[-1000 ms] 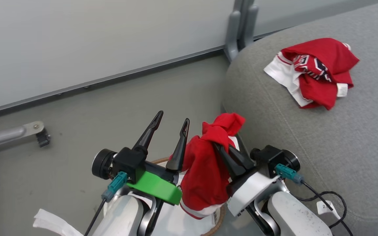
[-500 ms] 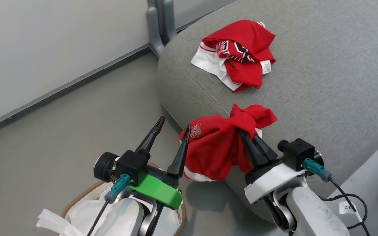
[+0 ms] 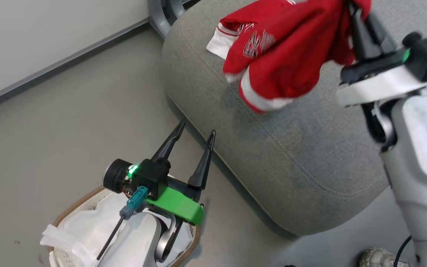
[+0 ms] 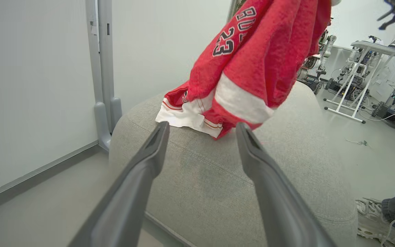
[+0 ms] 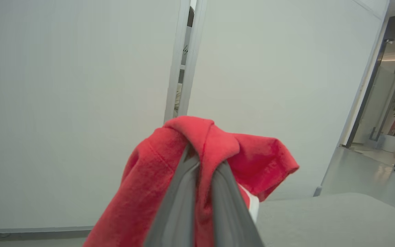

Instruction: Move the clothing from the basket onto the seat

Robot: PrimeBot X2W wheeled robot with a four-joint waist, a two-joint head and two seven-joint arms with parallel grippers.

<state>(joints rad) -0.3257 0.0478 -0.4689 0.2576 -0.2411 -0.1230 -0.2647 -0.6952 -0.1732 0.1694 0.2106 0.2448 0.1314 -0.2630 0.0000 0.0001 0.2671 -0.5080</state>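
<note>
Basket [image 3: 76,202]: nearest the robot, white liner [image 3: 83,230] inside, partly under the left forearm.
Left gripper [image 3: 197,128]: above the basket, fingers spread apart and holding nothing, tips toward the seat's edge.
Seat [image 3: 291,159]: grey cushion beyond the left gripper.
Right gripper [image 3: 360,18]: raised over the seat, fingers pinched together on a fold of the jersey.
Jersey [image 3: 284,55]: red with white trim, hanging above the seat; "23" [image 4: 223,41] legible, with the partial letters "BU" beside it.
Second garment [image 4: 183,115]: red and white, lying on the seat behind the jersey.
</note>
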